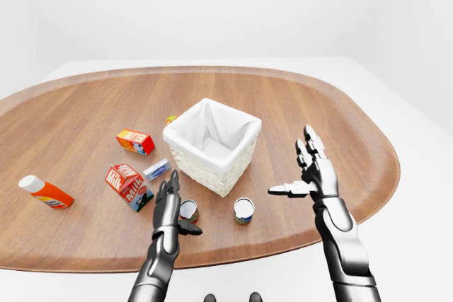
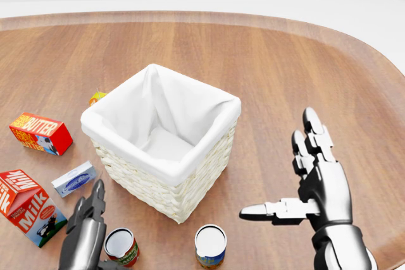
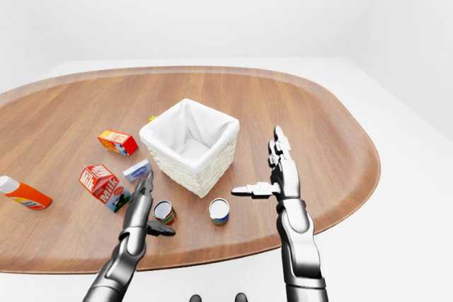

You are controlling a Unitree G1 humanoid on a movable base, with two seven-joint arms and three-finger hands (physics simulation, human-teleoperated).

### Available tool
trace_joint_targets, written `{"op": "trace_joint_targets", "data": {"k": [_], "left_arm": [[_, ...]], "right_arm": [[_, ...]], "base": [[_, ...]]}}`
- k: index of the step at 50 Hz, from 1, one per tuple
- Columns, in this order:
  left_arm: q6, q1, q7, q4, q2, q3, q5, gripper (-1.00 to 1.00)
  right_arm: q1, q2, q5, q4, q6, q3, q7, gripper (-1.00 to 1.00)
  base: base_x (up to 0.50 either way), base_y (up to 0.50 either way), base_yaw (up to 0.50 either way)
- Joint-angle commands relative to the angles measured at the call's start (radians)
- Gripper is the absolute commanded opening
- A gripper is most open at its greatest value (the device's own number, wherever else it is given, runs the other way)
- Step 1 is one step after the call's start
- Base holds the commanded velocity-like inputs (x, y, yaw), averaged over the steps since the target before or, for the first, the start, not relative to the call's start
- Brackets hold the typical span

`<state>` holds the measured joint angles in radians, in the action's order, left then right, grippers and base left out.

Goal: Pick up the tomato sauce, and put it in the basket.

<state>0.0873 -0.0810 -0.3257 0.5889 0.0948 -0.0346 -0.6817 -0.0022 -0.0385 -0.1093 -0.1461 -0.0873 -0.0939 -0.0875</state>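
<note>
oval wooden counter (image 1: 85,125), biggest thing here, everything sits on it. white-lined wicker basket (image 2: 166,140) near the middle, open top, nothing visible inside. right hand (image 2: 310,184) hovers over the counter to the right of the basket in the head view, fingers spread upward and thumb pointing left, open and holding nothing. left hand (image 1: 170,206) at the bottom left of the head view, fingers straight and pointing up the view, thumb out, also open and empty. milk carton (image 2: 26,205) lying tilted to the left of the left hand, butter box (image 2: 40,133) above it, orange bottle with a white cap (image 1: 44,192) lying on its side far left in the left-eye view. small blue-white box (image 2: 74,178) between the milk carton and the basket. tiny yellow item (image 2: 97,97) peeking out beyond the basket's left corner, too hidden to name.

two upright cans below the basket: red-labelled can (image 2: 121,245), most likely the tomato sauce, just beside the left hand on its right, thumb side; blue-labelled can (image 2: 210,245) further right, between the two hands. red can's long axis is vertical, open top facing up. left hand is clearly the nearer one; the right is well apart. my guess: left hand closes sideways round the can, then lifts it up-right to the basket.
</note>
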Motion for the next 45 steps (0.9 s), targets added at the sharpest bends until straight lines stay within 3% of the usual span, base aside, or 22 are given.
{"op": "trace_joint_targets", "data": {"k": [1, 11, 45], "left_arm": [[0.0, -0.009, -0.006, 0.014, 0.0, -0.001, 0.0, 1.0], [0.0, -0.035, 0.01, 0.002, 0.001, 0.01, 0.018, 1.0], [0.0, -0.078, -0.041, 0.123, 0.009, 0.001, 0.007, 1.0]], "right_arm": [[-0.002, -0.001, 0.0, 0.01, 0.0, -0.001, -0.001, 1.0], [-0.002, -0.001, -0.001, 0.007, 0.0, -0.001, 0.0, 1.0], [-0.003, 0.0, -0.001, 0.016, 0.0, 0.0, -0.001, 1.0]], "base": [[0.0, 0.0, 0.0], [0.0, 0.0, 0.0], [0.0, 0.0, 0.0]]}}
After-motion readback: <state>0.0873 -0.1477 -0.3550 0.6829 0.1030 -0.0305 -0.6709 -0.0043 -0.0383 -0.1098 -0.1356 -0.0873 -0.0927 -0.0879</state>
